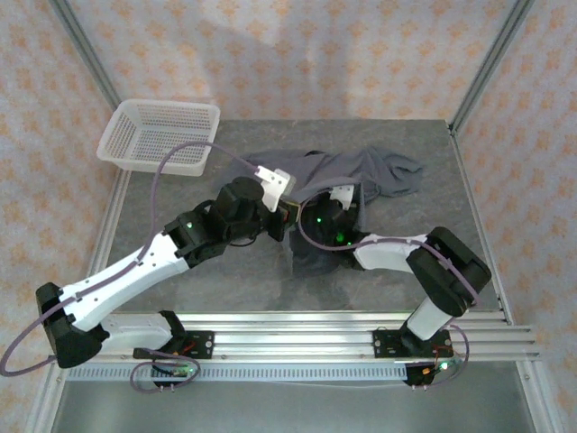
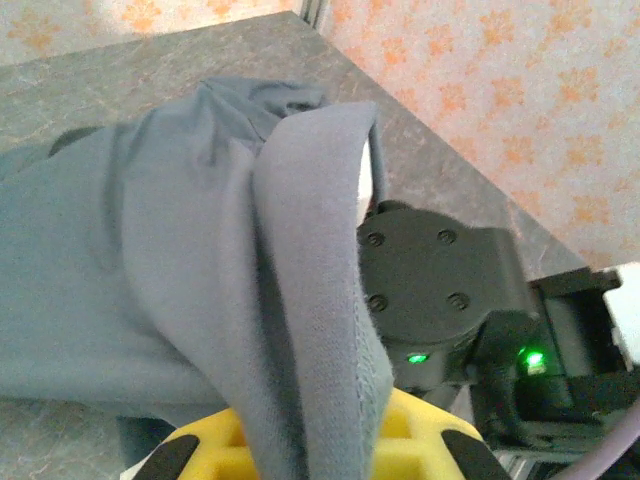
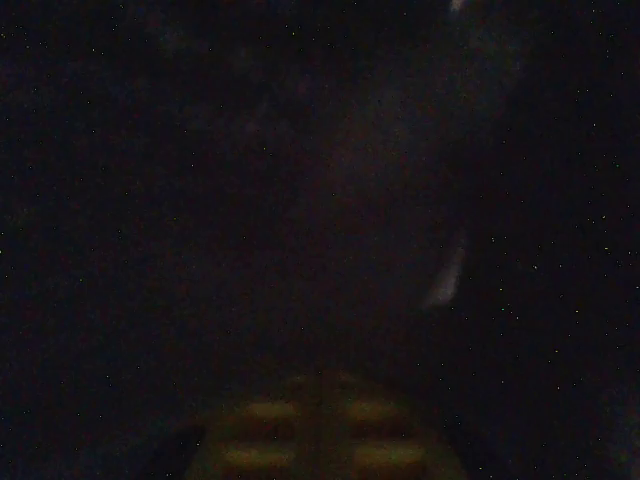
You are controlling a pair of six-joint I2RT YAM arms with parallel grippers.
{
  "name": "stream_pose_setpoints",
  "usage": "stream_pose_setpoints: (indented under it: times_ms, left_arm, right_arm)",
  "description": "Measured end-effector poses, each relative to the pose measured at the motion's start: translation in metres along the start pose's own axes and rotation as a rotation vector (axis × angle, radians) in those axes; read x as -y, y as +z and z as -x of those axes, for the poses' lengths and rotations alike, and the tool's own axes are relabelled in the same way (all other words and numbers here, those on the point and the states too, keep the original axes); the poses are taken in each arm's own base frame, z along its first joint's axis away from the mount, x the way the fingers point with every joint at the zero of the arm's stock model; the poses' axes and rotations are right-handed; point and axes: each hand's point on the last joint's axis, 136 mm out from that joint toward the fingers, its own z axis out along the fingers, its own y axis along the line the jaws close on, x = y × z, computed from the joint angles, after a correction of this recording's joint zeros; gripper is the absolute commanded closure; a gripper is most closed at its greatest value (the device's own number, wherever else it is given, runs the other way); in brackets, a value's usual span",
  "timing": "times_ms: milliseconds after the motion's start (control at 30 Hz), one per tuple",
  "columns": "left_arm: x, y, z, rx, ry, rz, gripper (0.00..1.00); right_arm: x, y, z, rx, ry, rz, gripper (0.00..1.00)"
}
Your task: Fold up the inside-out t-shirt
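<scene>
From above, the t-shirt (image 1: 361,171) lies crumpled across the far middle of the desk (image 1: 225,275), with one part spread towards the far right and a darker part reaching towards the near edge between the two arms. A white basket (image 1: 153,164) stands on the far left corner of the desk, well apart from the shirt. Both arms reach in and meet at the shirt's middle. The left gripper (image 1: 290,207) and the right gripper (image 1: 317,224) sit just beside each other there, partly buried in cloth.

In the left wrist view, the left gripper (image 2: 310,440) shows its yellow fingers (image 2: 410,435) close together at the bottom edge, with a thick fold of the t-shirt (image 2: 180,250) caught in them and rising away. The cloth drapes against the right arm's black wrist joint (image 2: 440,280), where two green lights glow.

The right wrist view is almost black. The right gripper (image 3: 320,425) shows as faint yellow shapes at the bottom edge, and I cannot tell whether it is wide, narrow or holding anything.
</scene>
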Motion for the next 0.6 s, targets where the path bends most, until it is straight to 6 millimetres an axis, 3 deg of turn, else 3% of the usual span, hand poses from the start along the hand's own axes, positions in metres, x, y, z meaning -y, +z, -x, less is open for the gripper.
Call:
stream_pose_setpoints:
  times_ms: [100, 233, 367, 533, 600]
  left_arm:
    - [0.004, 0.005, 0.014, 0.011, -0.027, 0.003, 1.00]
    - [0.006, 0.012, 0.017, 0.001, -0.056, -0.002, 1.00]
    - [0.020, 0.011, 0.023, -0.004, -0.080, -0.068, 1.00]
    - [0.034, -0.009, 0.039, 0.038, -0.076, -0.134, 1.00]
    - [0.034, -0.021, 0.046, 0.070, -0.068, -0.135, 1.00]
  right_arm:
    - [-0.037, -0.015, -0.006, -0.010, 0.032, 0.108, 1.00]
    - [-0.089, -0.032, -0.061, -0.121, 0.027, 0.262, 1.00]
    - [-0.095, -0.019, -0.096, -0.226, 0.063, 0.276, 1.00]
    - [-0.101, 0.014, -0.090, -0.294, 0.175, 0.275, 1.00]
    - [-0.099, 0.016, -0.085, -0.304, 0.205, 0.280, 1.00]
